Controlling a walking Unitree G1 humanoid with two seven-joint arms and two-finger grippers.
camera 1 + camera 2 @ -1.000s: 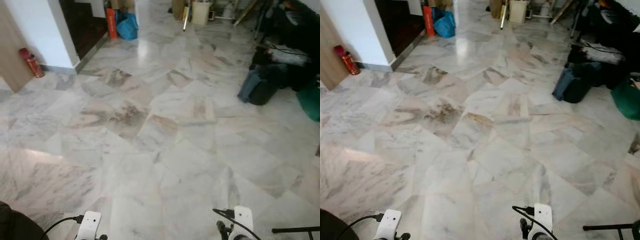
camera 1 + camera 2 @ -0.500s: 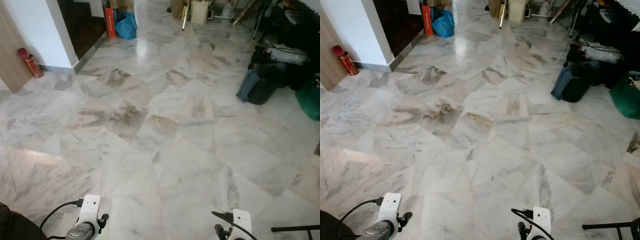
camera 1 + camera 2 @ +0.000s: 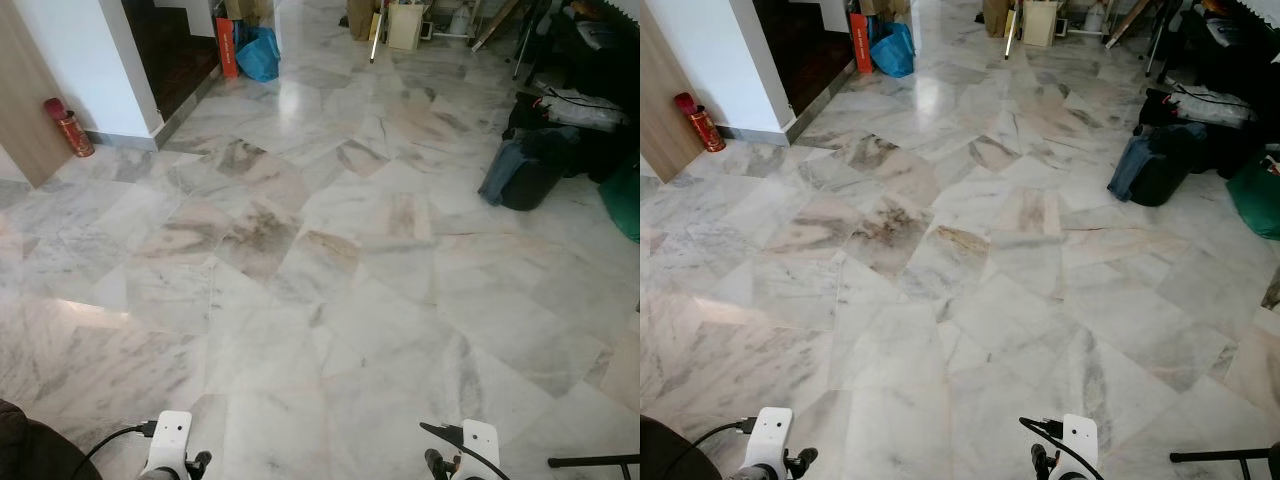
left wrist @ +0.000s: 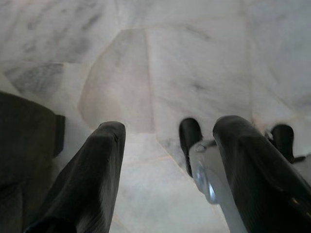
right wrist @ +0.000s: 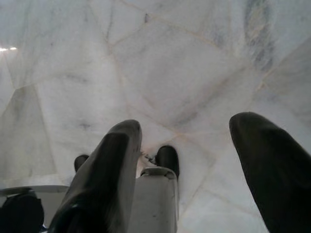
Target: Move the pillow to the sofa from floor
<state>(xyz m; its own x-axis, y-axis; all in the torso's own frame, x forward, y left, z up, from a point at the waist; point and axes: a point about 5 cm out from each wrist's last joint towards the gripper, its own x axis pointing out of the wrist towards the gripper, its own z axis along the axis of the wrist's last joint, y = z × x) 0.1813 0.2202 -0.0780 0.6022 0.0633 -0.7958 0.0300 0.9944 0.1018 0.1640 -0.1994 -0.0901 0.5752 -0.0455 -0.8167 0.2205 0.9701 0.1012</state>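
White-grey marble tile floor [image 3: 330, 300]; dark bags [image 3: 525, 170] far R. L gripper [image 4: 165, 145], R gripper [image 5: 187, 145] hang low, fingers apart, nothing held.

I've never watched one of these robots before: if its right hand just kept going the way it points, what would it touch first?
Most likely the bare marble floor. The right hand points down at it with its fingers spread and nothing between them. How far off the floor lies is unclear.
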